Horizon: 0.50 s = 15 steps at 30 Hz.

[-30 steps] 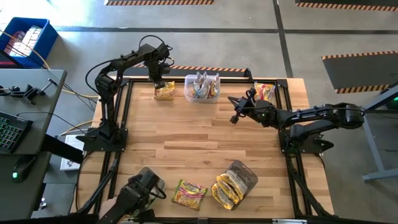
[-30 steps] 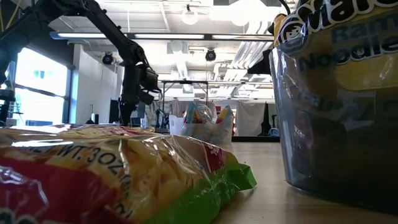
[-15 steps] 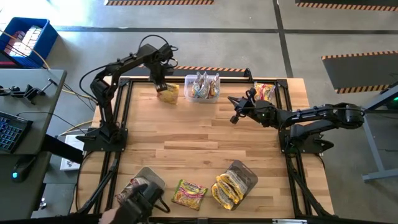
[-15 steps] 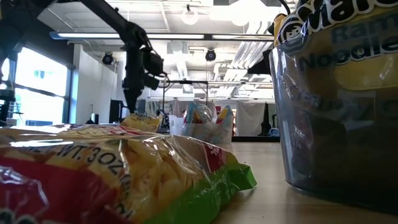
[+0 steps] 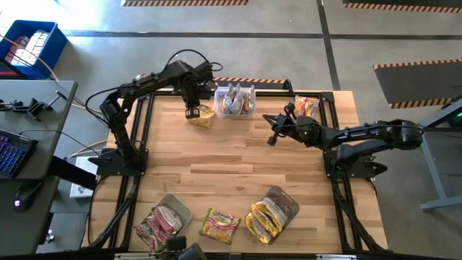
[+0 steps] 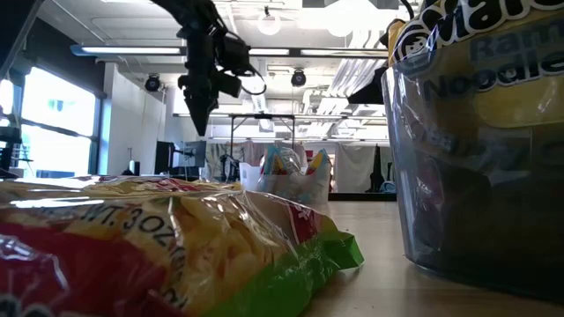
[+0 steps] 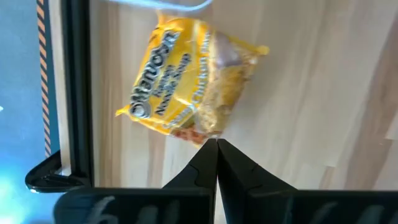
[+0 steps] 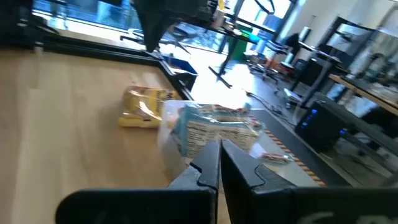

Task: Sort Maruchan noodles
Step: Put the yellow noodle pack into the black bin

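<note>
Now your left gripper (image 5: 191,112) has risen off the yellow noodle packet (image 5: 201,115), jaws closed on nothing; packet lies loose at the worktop's far edge, shifted against the clear tub (image 5: 234,102). Right gripper (image 5: 272,137) unchanged, closed, empty.

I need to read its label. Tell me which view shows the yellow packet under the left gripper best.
The left wrist view: the yellow packet fills it, print facing the camera. The high view shows it small, the right wrist view distant; the low view hides it.

Bright overhead light; wrist views blurred (near packets too).
</note>
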Available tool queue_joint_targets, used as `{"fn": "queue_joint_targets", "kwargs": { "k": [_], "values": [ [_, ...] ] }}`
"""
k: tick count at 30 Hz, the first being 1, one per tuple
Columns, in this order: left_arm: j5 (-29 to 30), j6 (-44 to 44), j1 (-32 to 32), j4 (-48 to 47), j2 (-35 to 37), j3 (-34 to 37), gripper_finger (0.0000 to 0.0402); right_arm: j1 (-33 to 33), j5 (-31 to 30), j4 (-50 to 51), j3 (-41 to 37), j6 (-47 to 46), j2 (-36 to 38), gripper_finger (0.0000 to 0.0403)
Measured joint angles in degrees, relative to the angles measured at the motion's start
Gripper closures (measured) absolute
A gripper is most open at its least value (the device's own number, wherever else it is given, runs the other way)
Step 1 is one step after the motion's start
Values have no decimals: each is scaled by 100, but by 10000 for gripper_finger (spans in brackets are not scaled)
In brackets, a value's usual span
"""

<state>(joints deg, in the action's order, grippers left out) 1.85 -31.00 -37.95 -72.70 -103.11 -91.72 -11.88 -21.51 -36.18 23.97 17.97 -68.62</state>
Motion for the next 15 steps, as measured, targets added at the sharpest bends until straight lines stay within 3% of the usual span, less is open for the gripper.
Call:
{"fn": "queue_joint_targets", "kwargs": {
  "k": [6, 12, 15],
  "values": [
    [-96, 237, 188, 263, 22, 358, 401, 2, 116, 28, 0, -102, 0, 403],
    [-87, 943, 328, 2027, 102, 1561, 401, 2, 115, 41, 0, -102, 0, 403],
    [215, 1642, 430, 2891, 96, 2056, 401, 2, 114, 41, 0, -102, 0, 403]
  ]
}}
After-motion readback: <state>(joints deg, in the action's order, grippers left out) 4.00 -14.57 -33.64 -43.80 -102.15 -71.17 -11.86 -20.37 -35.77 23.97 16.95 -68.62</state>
